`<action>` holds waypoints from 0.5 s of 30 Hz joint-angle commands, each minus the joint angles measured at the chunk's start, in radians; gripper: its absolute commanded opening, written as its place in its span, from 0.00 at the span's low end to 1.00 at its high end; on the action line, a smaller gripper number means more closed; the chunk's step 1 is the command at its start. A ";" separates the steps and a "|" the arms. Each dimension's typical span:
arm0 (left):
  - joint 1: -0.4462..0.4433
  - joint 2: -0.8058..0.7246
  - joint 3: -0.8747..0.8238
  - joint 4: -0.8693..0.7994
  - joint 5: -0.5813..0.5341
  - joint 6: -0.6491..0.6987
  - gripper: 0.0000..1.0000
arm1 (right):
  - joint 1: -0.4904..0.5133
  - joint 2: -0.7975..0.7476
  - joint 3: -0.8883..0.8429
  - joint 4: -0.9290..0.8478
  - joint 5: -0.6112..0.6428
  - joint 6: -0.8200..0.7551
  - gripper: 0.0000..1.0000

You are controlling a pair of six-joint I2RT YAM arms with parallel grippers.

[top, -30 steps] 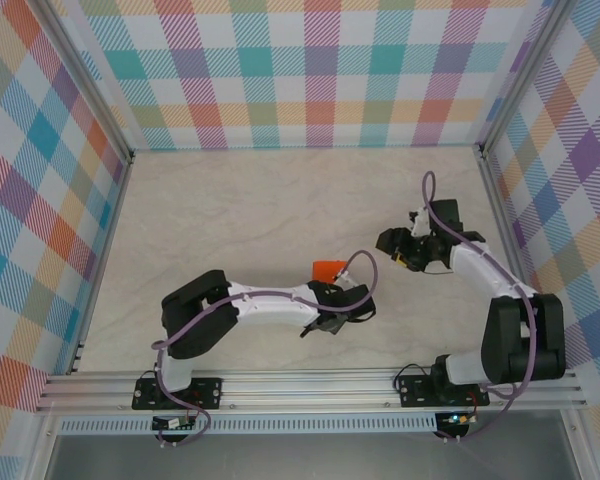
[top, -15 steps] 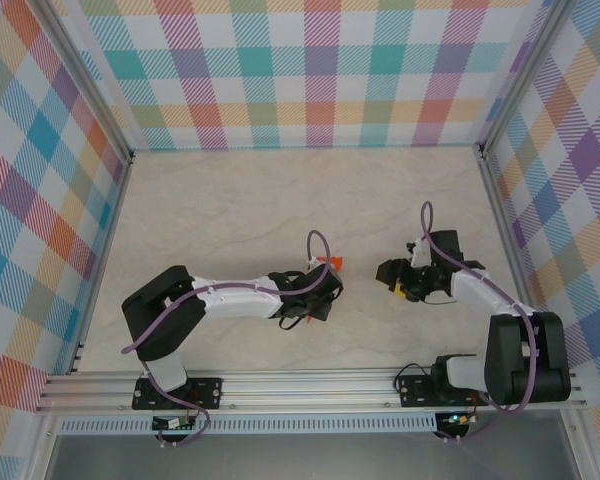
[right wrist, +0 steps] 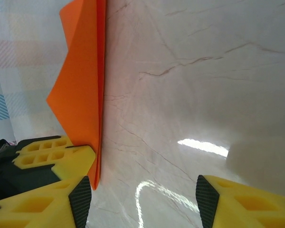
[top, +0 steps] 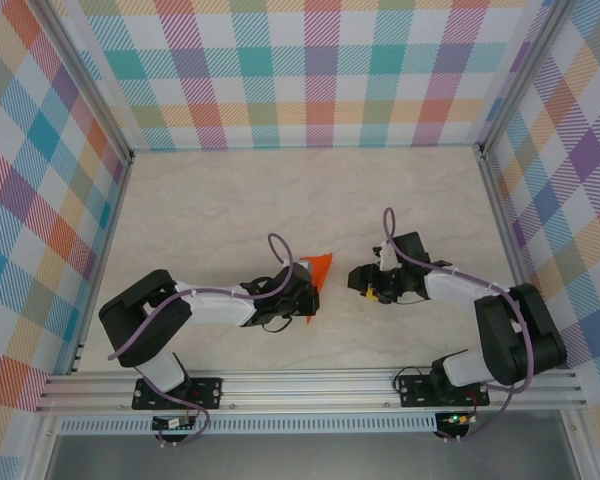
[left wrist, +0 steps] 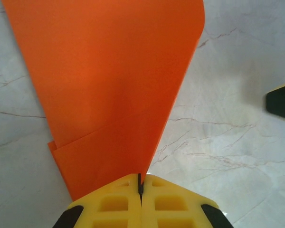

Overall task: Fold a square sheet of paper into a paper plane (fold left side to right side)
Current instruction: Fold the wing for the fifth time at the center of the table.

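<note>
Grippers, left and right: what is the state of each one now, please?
Left gripper: closed, holding the folded orange paper.
Right gripper: open, holding nothing.

Paper plane [left wrist: 114, 85]: thin orange paper, matt, smooth, crisply creased. Surface [left wrist: 228, 142]: pale marble-veined finish, polished and glossy, with glare spots. Left gripper [left wrist: 140, 184] and right gripper [right wrist: 142, 194]: moulded yellow plastic, matt, black tips. Frame rail [top: 310, 385]: bare silvery metal.
</note>
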 commanded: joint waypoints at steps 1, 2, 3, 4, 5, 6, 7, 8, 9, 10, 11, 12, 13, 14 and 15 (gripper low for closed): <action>0.032 -0.027 -0.051 0.165 0.062 -0.084 0.02 | 0.062 0.062 0.038 0.177 0.001 0.112 0.59; 0.040 -0.027 -0.062 0.187 0.076 -0.095 0.02 | 0.075 0.078 0.046 0.206 0.005 0.132 0.57; 0.048 -0.027 -0.075 0.213 0.086 -0.111 0.02 | 0.089 0.094 0.053 0.234 0.009 0.149 0.56; 0.056 -0.025 -0.086 0.238 0.097 -0.126 0.01 | 0.100 0.105 0.060 0.255 0.015 0.167 0.55; 0.063 -0.024 -0.097 0.264 0.108 -0.138 0.01 | 0.106 0.111 0.063 0.271 0.023 0.177 0.55; 0.070 -0.020 -0.114 0.309 0.121 -0.158 0.01 | 0.112 0.117 0.065 0.283 0.032 0.188 0.55; 0.078 -0.014 -0.129 0.351 0.133 -0.179 0.01 | 0.115 0.124 0.069 0.291 0.040 0.192 0.55; 0.083 -0.005 -0.139 0.387 0.147 -0.197 0.01 | 0.120 0.130 0.073 0.296 0.041 0.194 0.55; 0.087 0.006 -0.149 0.424 0.159 -0.216 0.01 | 0.122 0.139 0.081 0.297 0.038 0.195 0.55; 0.090 0.017 -0.153 0.451 0.169 -0.229 0.00 | 0.127 0.150 0.088 0.298 0.036 0.195 0.55; 0.090 0.025 -0.155 0.469 0.176 -0.239 0.00 | 0.132 0.159 0.092 0.302 0.035 0.196 0.55; 0.091 0.034 -0.158 0.487 0.181 -0.249 0.00 | 0.137 0.168 0.096 0.311 0.033 0.201 0.55; 0.092 0.039 -0.160 0.500 0.182 -0.257 0.00 | 0.140 0.178 0.100 0.316 0.032 0.203 0.55; 0.094 0.040 -0.164 0.510 0.179 -0.264 0.00 | 0.143 0.184 0.103 0.319 0.033 0.202 0.55; 0.096 0.039 -0.169 0.516 0.179 -0.267 0.00 | 0.143 0.191 0.106 0.319 0.036 0.202 0.55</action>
